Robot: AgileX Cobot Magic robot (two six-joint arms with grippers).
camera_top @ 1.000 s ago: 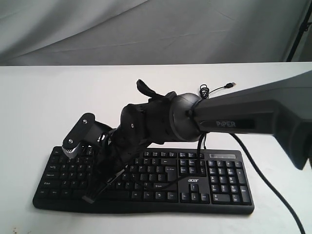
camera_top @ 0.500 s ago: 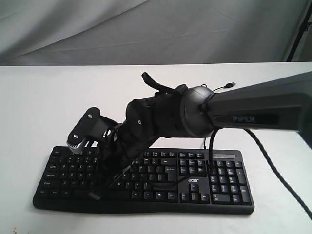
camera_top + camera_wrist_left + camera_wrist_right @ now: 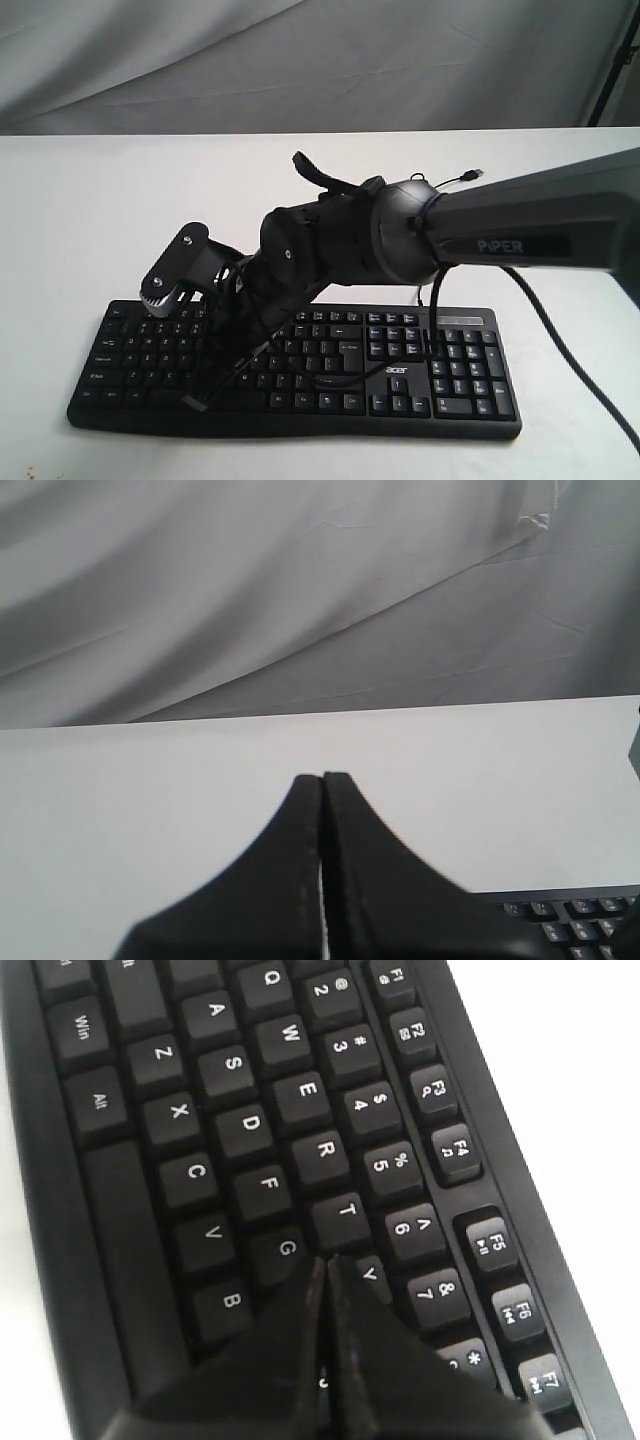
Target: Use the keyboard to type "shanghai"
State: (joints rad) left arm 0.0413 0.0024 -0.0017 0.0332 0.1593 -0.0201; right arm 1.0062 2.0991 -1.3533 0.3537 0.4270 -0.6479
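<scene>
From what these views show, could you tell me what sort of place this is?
Probably a robot test bench: a white table, a grey cloth backdrop, and a keyboard under a robot arm.
</scene>
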